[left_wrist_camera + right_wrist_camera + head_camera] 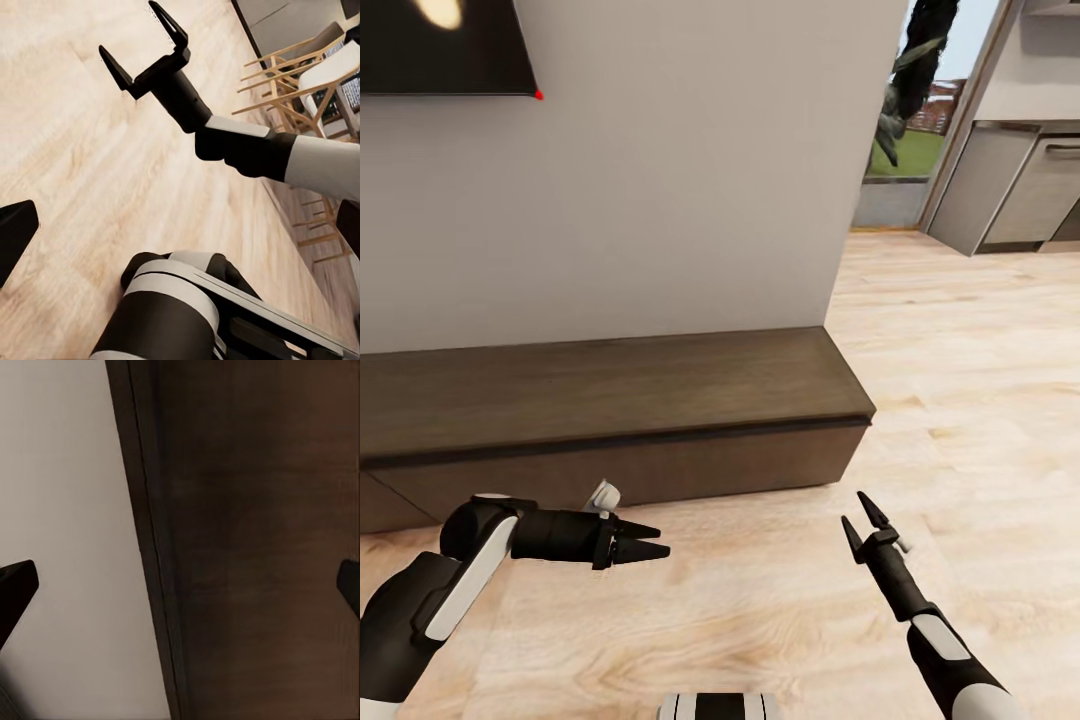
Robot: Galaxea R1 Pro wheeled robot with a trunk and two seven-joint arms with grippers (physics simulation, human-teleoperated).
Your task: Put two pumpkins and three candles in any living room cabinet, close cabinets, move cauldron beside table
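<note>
The long, low dark-brown cabinet stands against the grey wall with its flat fronts shut. My left gripper hovers open just in front of its base, fingers pointing right, empty. To the right, over the wooden floor, my right gripper is open and empty; it is also seen open from the left wrist camera. The right wrist view looks closely at the cabinet and the wall behind it. Pumpkins, candles, cauldron and table are out of view.
A dark TV screen hangs on the wall at the upper left. Past the wall's corner lie open floor, a window and grey kitchen cupboards. Wooden chairs stand beyond my right arm. My base shows at the bottom edge.
</note>
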